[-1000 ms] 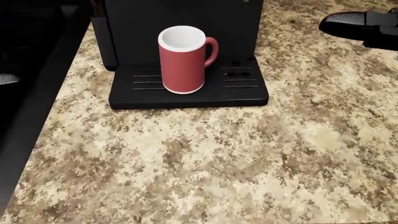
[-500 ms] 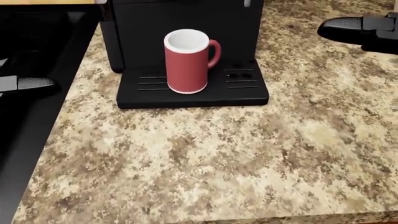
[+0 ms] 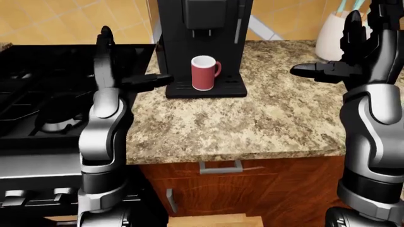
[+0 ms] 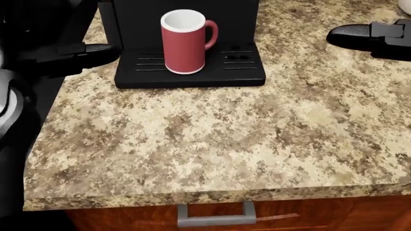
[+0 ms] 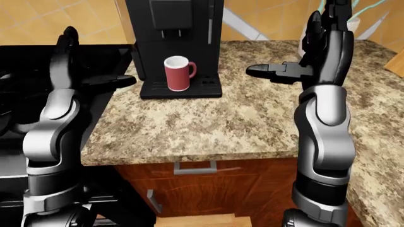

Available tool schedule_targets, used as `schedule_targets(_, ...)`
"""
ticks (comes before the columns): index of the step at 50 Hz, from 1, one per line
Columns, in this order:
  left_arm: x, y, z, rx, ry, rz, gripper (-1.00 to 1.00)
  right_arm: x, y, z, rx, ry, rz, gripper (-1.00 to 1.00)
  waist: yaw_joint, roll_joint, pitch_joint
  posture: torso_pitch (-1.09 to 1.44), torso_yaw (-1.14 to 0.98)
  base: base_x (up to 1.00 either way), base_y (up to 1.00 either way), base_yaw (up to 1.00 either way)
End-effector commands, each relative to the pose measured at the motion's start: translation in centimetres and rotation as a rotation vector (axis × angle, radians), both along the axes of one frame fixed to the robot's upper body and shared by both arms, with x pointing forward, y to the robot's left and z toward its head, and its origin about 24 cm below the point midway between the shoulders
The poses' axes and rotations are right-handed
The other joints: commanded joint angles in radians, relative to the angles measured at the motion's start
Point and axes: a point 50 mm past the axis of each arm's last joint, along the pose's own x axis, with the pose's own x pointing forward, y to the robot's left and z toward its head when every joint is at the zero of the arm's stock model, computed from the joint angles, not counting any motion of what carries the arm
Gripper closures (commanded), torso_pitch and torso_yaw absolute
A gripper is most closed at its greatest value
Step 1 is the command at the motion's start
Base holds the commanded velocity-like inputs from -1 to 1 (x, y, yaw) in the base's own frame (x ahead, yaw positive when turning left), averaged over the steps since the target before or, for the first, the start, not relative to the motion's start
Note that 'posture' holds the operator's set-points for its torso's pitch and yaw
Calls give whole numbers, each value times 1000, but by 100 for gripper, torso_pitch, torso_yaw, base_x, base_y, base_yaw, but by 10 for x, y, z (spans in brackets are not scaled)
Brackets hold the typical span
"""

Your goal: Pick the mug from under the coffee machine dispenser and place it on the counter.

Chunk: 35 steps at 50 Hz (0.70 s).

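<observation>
A red mug (image 4: pixel 185 43) with a white inside stands upright on the drip tray (image 4: pixel 237 72) of the black coffee machine (image 3: pixel 202 28), its handle turned to the right. My left hand (image 3: pixel 129 59) is raised to the left of the machine, open, with its thumb (image 4: pixel 86 52) pointing at the tray's left edge and apart from the mug. My right hand (image 5: pixel 297 47) hovers open over the counter to the right of the machine, thumb (image 4: pixel 360 32) pointing left. Neither hand holds anything.
The speckled granite counter (image 4: pixel 225 144) runs from the machine to its near edge, with a drawer handle (image 4: pixel 216 216) below. A black stove (image 3: pixel 44 94) borders the counter on the left. A white utensil holder (image 3: pixel 331 35) stands at the top right.
The head view has shifted, showing more of the counter's near edge. My left hand has risen into view beside the machine's left side. The mug stays on the tray.
</observation>
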Motion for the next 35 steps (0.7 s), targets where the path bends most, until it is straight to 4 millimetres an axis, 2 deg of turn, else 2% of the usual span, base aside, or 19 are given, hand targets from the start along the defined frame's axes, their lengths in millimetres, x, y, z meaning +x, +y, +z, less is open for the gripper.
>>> schedule_targets(1, -1, -4, 21, -3, -98, 6, -100, -8, 1, 17, -19, -88, -1, -100, 0, -2, -26, 0, 0, 0, 0, 0)
schedule_targets(14, 16, -39, 9, -24, -50, 29, -100, -8, 0, 17, -13, -86, -3, -100, -6, -4, -37, 0, 0, 0, 0, 0)
schedule_targets(20, 21, -57, 10, -25, -57, 38, -100, -7, -1, 17, -12, -84, -6, -100, -6, -9, -41, 0, 0, 0, 0, 0)
schedule_targets(24, 27, -63, 8, -69, -57, 51, -100, -7, -2, 17, -11, -84, -8, -100, -4, -12, -43, 0, 0, 0, 0, 0)
schedule_targets(35, 22, -92, -8, -103, -41, 30, -100, -6, -3, 17, -12, -85, -14, -100, -3, -16, -45, 0, 0, 0, 0, 0)
